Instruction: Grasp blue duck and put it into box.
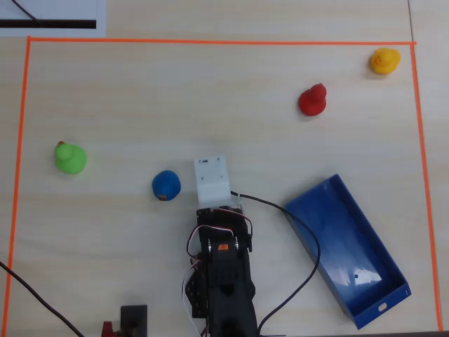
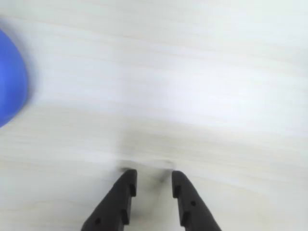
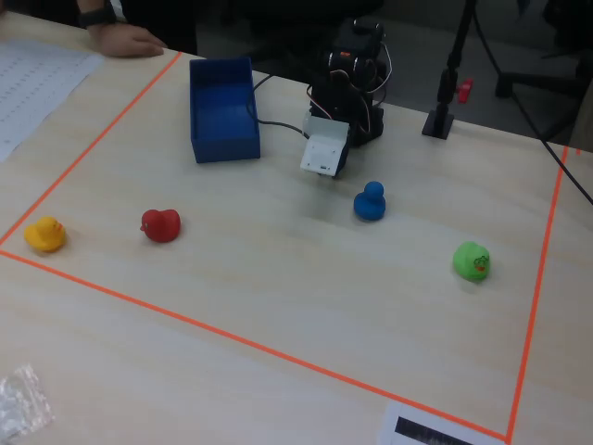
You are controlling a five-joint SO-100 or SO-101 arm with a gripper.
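The blue duck sits on the wooden table just left of the arm's white wrist mount in the overhead view. In the wrist view only its blurred edge shows at the far left. In the fixed view it lies right of the mount. My gripper is low over bare table, jaws a little apart and empty, with the duck well to its left. The blue box lies empty and slanted right of the arm; it also shows in the fixed view.
A green duck sits far left, a red duck and a yellow duck at the upper right. Orange tape frames the work area. A black cable runs between the arm and the box.
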